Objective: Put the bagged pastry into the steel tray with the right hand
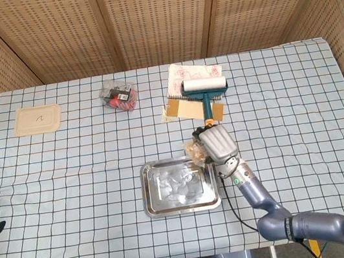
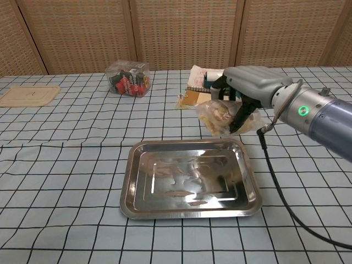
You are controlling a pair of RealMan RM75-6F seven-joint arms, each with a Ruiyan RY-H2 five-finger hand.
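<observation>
Pastry in its clear crinkly plastic bag [image 2: 220, 117] hangs from my right hand [image 2: 248, 91], fingers clenched round its top, above the far-right edge of the shiny rectangular steel tray [image 2: 140, 190]. It looks light, soft, slippery, crushable; a gentle hold suits.

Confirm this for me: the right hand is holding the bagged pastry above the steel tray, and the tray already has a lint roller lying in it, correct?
Not quite. The right hand does hold the bagged pastry above the steel tray, but the tray holds nothing. The lint roller lies further back on the table on some paper, as the head view shows.
</observation>
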